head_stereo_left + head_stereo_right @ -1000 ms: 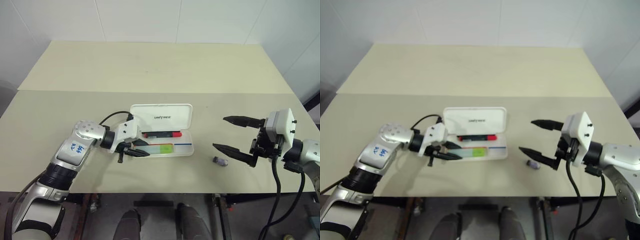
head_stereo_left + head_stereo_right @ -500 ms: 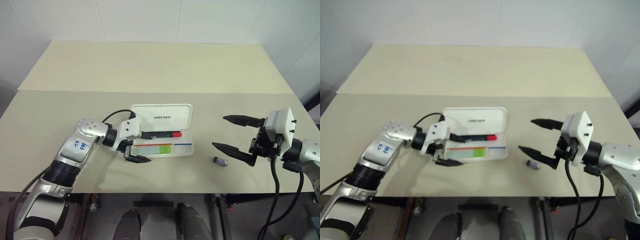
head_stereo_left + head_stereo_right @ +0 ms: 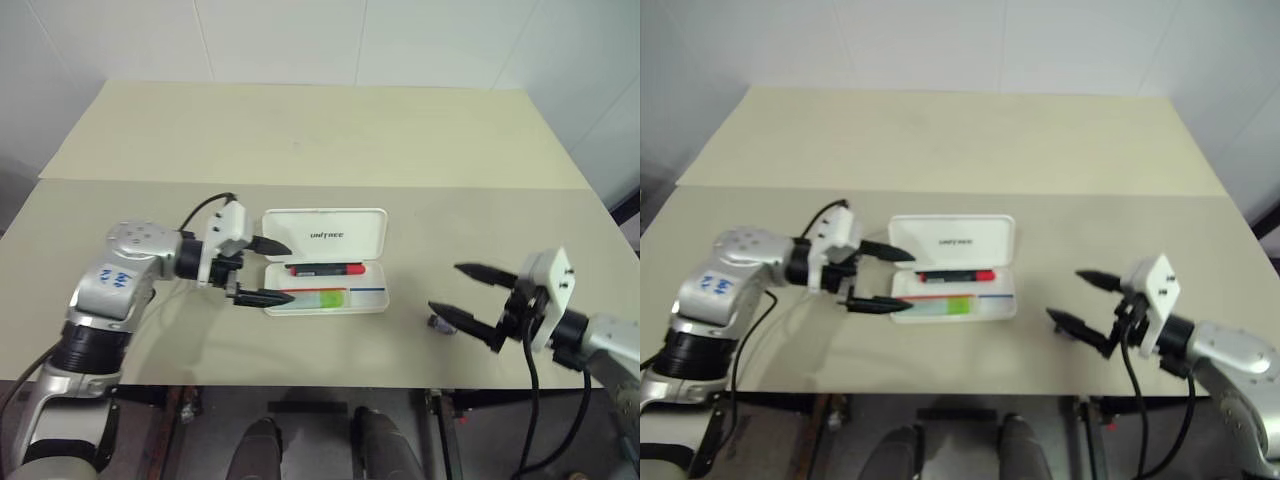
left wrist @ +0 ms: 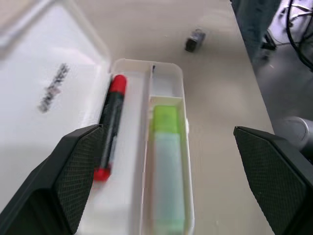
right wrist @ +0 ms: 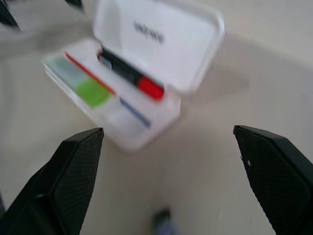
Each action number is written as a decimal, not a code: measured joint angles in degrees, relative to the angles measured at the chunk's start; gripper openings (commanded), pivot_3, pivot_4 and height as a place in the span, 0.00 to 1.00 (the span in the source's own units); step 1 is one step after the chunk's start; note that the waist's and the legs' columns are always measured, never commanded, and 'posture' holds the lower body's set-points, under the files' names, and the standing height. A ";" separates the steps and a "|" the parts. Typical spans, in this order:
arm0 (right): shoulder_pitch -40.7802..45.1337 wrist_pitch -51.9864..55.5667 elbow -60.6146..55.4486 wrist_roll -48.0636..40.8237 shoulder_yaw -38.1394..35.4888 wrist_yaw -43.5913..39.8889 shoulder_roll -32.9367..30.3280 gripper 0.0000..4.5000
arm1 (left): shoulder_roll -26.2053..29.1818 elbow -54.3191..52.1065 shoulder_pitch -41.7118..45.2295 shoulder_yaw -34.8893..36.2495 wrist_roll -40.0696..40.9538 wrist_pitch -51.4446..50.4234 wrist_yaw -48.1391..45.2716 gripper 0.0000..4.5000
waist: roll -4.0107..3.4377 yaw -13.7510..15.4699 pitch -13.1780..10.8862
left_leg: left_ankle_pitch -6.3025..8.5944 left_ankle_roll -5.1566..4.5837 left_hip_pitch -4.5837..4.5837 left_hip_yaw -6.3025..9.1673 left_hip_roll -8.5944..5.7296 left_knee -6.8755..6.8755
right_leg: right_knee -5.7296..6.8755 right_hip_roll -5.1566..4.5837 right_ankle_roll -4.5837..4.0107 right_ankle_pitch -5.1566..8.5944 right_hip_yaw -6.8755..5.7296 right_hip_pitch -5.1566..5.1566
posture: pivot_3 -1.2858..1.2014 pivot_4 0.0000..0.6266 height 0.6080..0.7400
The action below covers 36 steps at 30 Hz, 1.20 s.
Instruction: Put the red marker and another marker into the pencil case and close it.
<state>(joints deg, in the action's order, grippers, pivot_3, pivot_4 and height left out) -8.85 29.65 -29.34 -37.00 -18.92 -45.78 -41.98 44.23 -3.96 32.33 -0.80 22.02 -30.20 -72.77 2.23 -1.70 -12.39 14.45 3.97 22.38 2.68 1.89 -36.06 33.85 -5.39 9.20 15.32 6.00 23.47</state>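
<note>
While lying open: pencil case (image 3: pixel 325 262), holding red marker (image 4: pixel 109 127) and green highlighter (image 4: pixel 167 161).
Left gripper (image 3: pixel 273 270): gaping, empty.
Right gripper (image 3: pixel 468 292): gaping, empty.

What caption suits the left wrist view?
Open left gripper above the open pencil case holding the red marker and green highlighter.

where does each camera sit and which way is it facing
Head views: above, looking forward and down at the table, open case, left gripper, right gripper.
Left wrist: along its own open fingers at the red marker and highlighter.
Right wrist: between its own fingers toward the case.
Shared: case with both markers.
</note>
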 measured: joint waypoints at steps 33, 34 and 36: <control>8.16 -20.49 28.78 12.03 10.28 -9.85 6.08 0.22 | 3.87 0.87 3.96 3.54 10.00 1.81 -9.98 1.00 | 0.07 -0.41 0.04 | -0.13 0.02 -0.17 -0.02 0.00 -0.07 | -0.05 0.02 -0.21 -0.01 0.00 -0.21 | 0.52 0.24 1.00; 8.07 -20.50 28.70 12.01 10.32 -10.16 6.08 0.15 | 3.87 1.09 3.97 3.54 10.00 2.05 -10.06 1.00 | 0.07 -0.42 0.04 | -0.13 0.02 -0.17 -0.02 0.00 -0.06 | -0.05 0.02 -0.18 -0.02 0.00 -0.21 | 0.52 0.24 1.00; 7.95 -20.54 28.54 12.01 10.33 -10.76 6.06 0.09 | 3.88 1.94 3.96 3.54 9.93 2.47 -10.36 1.00 | 0.07 -0.44 0.04 | -0.13 0.02 -0.17 -0.02 0.01 -0.05 | -0.05 0.02 -0.18 -0.02 0.00 -0.19 | 0.52 0.24 1.00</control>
<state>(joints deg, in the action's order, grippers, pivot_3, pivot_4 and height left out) -0.90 9.10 -0.80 -24.99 -8.60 -56.54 -35.92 48.11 -2.01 36.30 2.74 31.95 -27.74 -83.13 2.30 -2.14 -12.35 14.32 3.99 22.21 2.66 1.90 -36.11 33.80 -5.37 9.02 15.30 6.00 23.28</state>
